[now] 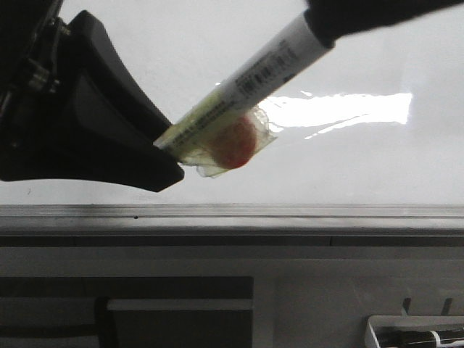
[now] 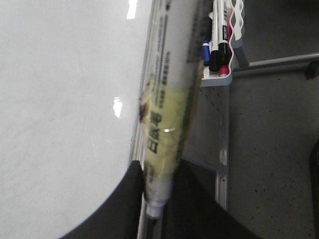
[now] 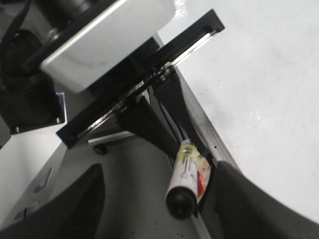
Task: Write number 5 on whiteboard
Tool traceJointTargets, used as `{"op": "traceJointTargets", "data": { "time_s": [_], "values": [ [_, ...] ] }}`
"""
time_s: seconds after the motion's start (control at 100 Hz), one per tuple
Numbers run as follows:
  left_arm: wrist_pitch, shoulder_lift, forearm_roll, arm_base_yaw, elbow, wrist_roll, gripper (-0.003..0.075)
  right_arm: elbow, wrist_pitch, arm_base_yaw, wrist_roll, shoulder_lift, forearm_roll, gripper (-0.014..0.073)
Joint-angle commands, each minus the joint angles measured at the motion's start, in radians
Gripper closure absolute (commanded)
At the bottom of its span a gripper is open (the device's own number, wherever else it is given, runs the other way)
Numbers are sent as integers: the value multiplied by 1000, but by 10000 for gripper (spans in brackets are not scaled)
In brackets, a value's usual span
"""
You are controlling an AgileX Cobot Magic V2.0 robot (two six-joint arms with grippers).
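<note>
My left gripper (image 1: pixel 168 151) is shut on the lower end of a white marker (image 1: pixel 246 83), which slants up to the right over the whiteboard (image 1: pixel 181 51). Yellowish tape with a red spot (image 1: pixel 235 141) wraps the marker's barrel. In the left wrist view the fingers (image 2: pixel 132 199) clamp the marker (image 2: pixel 167 99) beside the whiteboard (image 2: pixel 60 99). My right gripper (image 3: pixel 159 189) stands open, its fingers wide apart around the marker's black cap end (image 3: pixel 180 201). A dark mass (image 1: pixel 377 13) covers that end in the front view. No number 5 shows on the board parts in view.
A grey metal rail (image 1: pixel 232 212) edges the board's near side. A small white tray of markers (image 2: pixel 222 45) sits beyond the rail, also low at the right (image 1: pixel 417 330). Speckled grey floor (image 2: pixel 274 149) lies past the board. The left arm's white housing (image 3: pixel 104 45) is close by.
</note>
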Motion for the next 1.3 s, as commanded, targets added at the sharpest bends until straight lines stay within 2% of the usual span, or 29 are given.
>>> {"op": "traceJointTargets", "data": {
  "time_s": [0.0, 0.55, 0.67, 0.91, 1.03, 1.1, 1.29],
  "values": [
    [-76, -18, 2, -9, -35, -1, 741, -35, -88, 18, -13, 38, 97, 169],
    [-78, -18, 2, -9, -35, -1, 741, -86, -90, 36, -15, 212, 104, 184],
    [-84, -18, 2, -9, -35, -1, 741, -86, -52, 36, -15, 243, 108, 310],
    [-88, -18, 4, -9, -35, -1, 741, -86, -39, 36, -15, 263, 112, 664],
    [-106, -18, -1, -9, -35, -7, 732, -86, -39, 36, -15, 261, 116, 653],
    [-117, -20, -1, -9, -35, -13, 675, -86, -39, 36, -15, 261, 116, 653],
    [-121, -36, -3, 7, -35, -79, 398, -86, -46, 36, -15, 239, 120, 652]
  ]
}}
